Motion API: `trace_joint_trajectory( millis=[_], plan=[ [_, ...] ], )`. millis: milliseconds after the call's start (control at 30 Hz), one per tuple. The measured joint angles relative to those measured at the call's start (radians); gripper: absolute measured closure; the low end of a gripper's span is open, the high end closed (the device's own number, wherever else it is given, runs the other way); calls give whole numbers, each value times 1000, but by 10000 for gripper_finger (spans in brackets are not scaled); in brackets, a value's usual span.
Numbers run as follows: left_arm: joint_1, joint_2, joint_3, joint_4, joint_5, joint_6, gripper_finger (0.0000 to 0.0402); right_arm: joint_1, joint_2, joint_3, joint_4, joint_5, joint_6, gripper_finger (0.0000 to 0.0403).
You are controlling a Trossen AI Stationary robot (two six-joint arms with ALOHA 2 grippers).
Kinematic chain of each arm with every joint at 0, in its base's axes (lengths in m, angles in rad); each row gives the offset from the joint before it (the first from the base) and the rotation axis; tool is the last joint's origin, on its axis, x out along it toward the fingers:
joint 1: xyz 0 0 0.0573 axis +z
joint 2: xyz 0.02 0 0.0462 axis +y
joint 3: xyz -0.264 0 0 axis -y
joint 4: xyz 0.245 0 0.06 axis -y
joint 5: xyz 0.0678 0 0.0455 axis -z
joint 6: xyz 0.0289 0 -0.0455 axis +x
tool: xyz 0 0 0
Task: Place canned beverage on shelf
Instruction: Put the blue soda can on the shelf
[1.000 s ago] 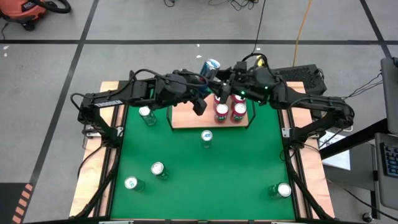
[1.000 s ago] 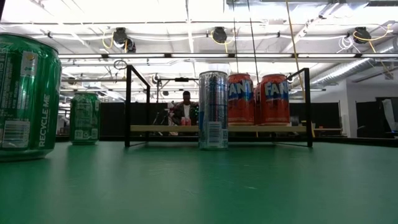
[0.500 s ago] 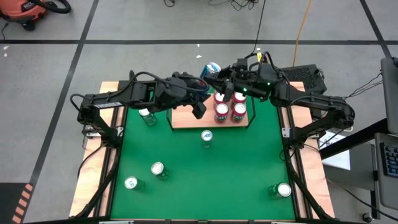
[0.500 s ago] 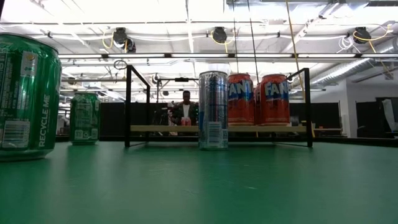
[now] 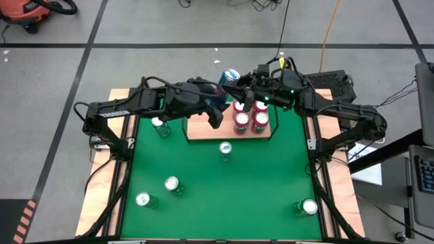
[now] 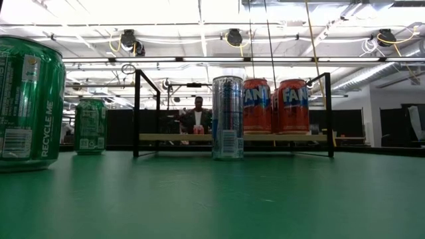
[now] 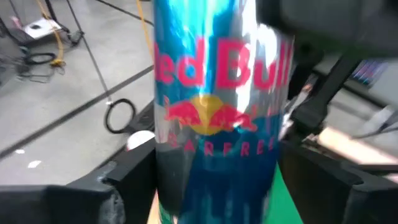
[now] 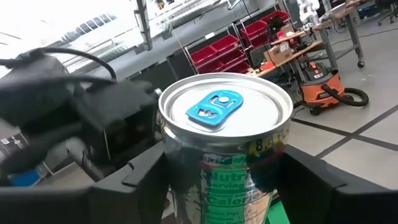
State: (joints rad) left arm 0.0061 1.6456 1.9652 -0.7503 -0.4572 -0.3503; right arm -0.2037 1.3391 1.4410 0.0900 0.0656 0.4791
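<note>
A blue and silver Red Bull can (image 5: 231, 74) hangs in the air above the far edge of the shelf (image 5: 203, 129). My right gripper (image 5: 240, 83) comes at it from the table's right and is shut on it. From the table's left comes my left gripper (image 5: 222, 88). It stands open, its fingers (image 7: 127, 186) on either side of the can's body (image 7: 217, 112); whether they touch it I cannot tell. Orange Fanta cans (image 5: 251, 122) stand on the right part of the shelf (image 6: 179, 137). My right gripper pinches the Red Bull can between its two fingers (image 8: 146, 171), on the can's side walls (image 8: 186, 168) a little below the top rim. The fingers come about level from the table's right and lie across the can. The can is lifted clear, its top (image 8: 224, 106) up.
A slim silver can (image 5: 225, 148) stands on the green mat just in front of the shelf. Green cans stand at the left (image 5: 161, 125), near left (image 5: 171, 184) (image 5: 143, 199) and near right (image 5: 308, 207). Pale wooden strips (image 5: 339, 196) edge the table.
My right gripper has stayed at the raised can. The can, tilted a second ago, is still tilted in the same place above the shelf's far edge.
</note>
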Motion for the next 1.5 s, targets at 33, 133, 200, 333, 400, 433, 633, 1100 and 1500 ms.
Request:
trace_joint_trajectory(
  millis=[33, 133, 200, 333, 400, 433, 633, 1100, 1500],
  plan=[
    [0, -10, 0, 6, 8, -3, 86, -4, -1, 0, 1, -15, -6, 173],
    [0, -36, 2, 41, 30, -7, 67, -16, -1, 0, -5, -69, 2, 171],
    [6, -55, 2, 60, 54, -7, 60, -23, -1, 0, -6, -113, 13, 170],
    [33, -87, 2, 78, 124, -5, 57, -40, -1, 0, -5, -207, 29, 170],
    [55, -100, 2, 72, 183, -8, 57, -49, -1, 0, -4, -257, 28, 171],
    [68, -105, 2, 71, 223, -9, 57, -55, -1, 0, -4, -283, 29, 170],
    [134, -109, 2, 59, 468, -35, 56, -88, -1, 0, 2, -407, 30, 169],
    [184, -45, 2, 68, 702, -33, 56, -118, -3, 0, 19, -569, 22, 168],
    [183, -28, 0, 156, 691, -29, 131, -118, -3, 0, 12, -564, 6, 168]
  ],
)
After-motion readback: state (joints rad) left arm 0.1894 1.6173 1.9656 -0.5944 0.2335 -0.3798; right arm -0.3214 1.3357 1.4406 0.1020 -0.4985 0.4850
